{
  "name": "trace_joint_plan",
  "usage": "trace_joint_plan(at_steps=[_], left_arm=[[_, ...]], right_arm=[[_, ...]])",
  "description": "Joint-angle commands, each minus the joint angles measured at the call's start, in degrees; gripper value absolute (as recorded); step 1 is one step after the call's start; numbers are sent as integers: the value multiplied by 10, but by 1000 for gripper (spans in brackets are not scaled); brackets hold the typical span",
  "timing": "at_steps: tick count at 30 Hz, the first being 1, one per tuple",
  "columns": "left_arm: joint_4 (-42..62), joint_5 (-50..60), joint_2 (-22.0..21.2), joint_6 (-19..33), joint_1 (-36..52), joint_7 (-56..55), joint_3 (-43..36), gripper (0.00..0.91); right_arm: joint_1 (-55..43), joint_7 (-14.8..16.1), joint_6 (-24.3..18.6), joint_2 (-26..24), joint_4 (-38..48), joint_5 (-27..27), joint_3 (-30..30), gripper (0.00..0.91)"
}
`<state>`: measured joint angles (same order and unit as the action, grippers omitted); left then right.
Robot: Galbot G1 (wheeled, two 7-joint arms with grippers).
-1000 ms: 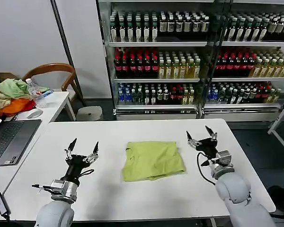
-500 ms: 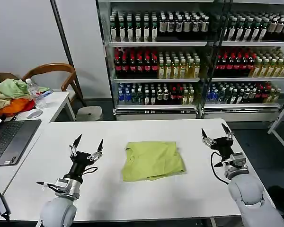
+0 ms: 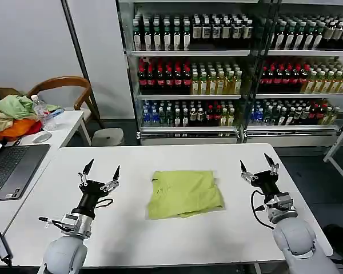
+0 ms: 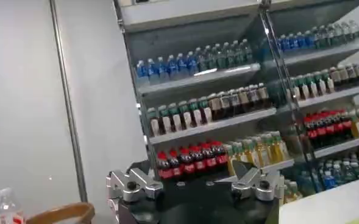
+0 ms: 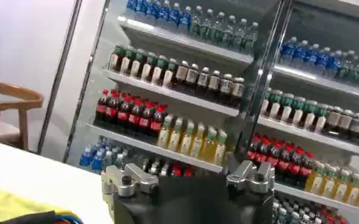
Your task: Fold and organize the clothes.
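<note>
The lime yellow-green T-shirt (image 3: pixel 184 193) lies folded into a rough square in the middle of the white table (image 3: pixel 160 157). My left gripper (image 3: pixel 99 172) is raised above the table to the shirt's left, open, fingers pointing forward, nothing in it. To the shirt's right my right gripper (image 3: pixel 256 166) is held up the same way, open and empty. A corner of the shirt (image 5: pixel 8 204) shows in the right wrist view. Both wrist views look out at the drink shelves, over the left gripper (image 4: pixel 194 182) and the right gripper (image 5: pixel 188 178).
Drink coolers full of bottles (image 3: pixel 217 68) stand behind the table. A side table on the left holds a laptop (image 3: pixel 11 168), a heap of pale green and orange garments (image 3: pixel 11 117) and a water bottle (image 3: pixel 41 111). A wooden chair (image 3: pixel 63 91) and a stool (image 3: pixel 107 137) stand beyond.
My right gripper swung out to the right, away from the shirt, then eased back a little. The left gripper shifted slightly. The shirt has not moved.
</note>
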<state>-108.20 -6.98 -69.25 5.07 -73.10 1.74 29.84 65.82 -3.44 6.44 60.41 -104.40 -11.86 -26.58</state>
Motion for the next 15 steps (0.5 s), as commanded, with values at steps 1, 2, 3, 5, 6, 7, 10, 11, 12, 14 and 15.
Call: trace_joint_plan(at_steps=[1,2,3,5,6,7,10,11,12,14,15], left_arm=[[-15,64,-2,-20,-6,-27,-7,907],[-17,64,-5,-25,-7,-28,-7,907],[-18,63,-6,-25,-8,-28,-6,907],[-15,40,-10,-7,-12,6,2,907],[-15,31,-12,-3,-14,18,4,907],[-16,25,-14,0,-18,24,4,907],[-23,12,-18,4,-31,21,2,907],[-24,12,-18,10,-32,21,4,907],[-24,12,-18,14,-32,20,5,907],[-23,11,-17,21,-32,21,11,907],[-21,13,-16,26,-32,22,12,907]], right_arm=[[17,-21,-15,-1,-2,14,8,907],[21,-12,-15,-5,-5,13,5,907],[24,-10,-15,-6,-7,13,3,907],[28,2,-18,-7,-9,15,1,907],[29,3,-20,-7,-10,16,1,907],[28,3,-21,-5,-10,18,0,907],[26,2,-28,-7,-6,28,-12,907],[24,2,-24,-10,-4,21,-19,907],[24,3,-24,-10,-4,20,-21,907],[24,4,-24,-11,-4,19,-21,907],[25,6,-25,-11,-6,21,-19,907]])
